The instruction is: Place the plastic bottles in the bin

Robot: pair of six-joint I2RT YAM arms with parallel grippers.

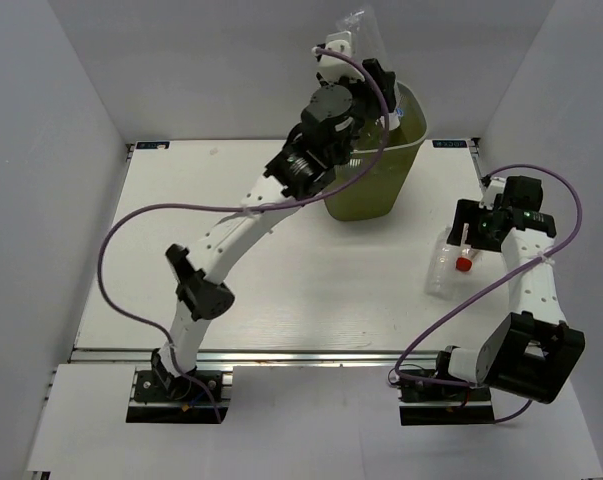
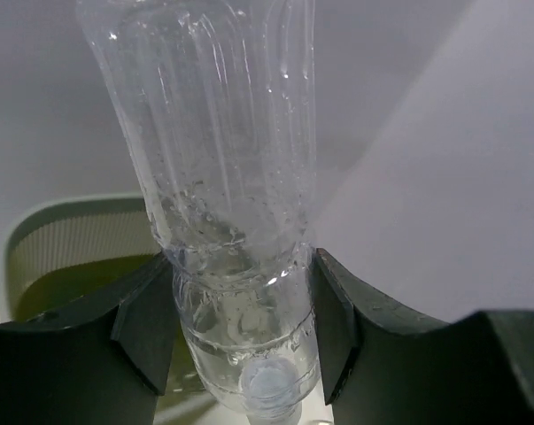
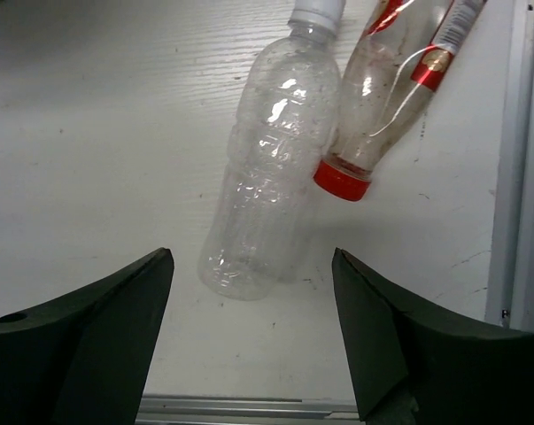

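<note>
My left gripper (image 1: 366, 75) is shut on a clear plastic bottle (image 2: 222, 177) near its neck, the body pointing up; it hangs above the olive-green bin (image 1: 376, 180), whose rim shows in the left wrist view (image 2: 63, 221). In the top view the held bottle (image 1: 359, 35) sticks up above the bin's rim. My right gripper (image 3: 253, 283) is open and empty above two bottles lying on the table: a clear white-capped bottle (image 3: 271, 168) and a red-capped bottle (image 3: 382, 106) with a red label. They also show in the top view (image 1: 451, 265).
The white table (image 1: 281, 290) has a metal rail along its near edge (image 3: 249, 409) and its right edge (image 3: 523, 177). White walls enclose the workspace on the left, back and right.
</note>
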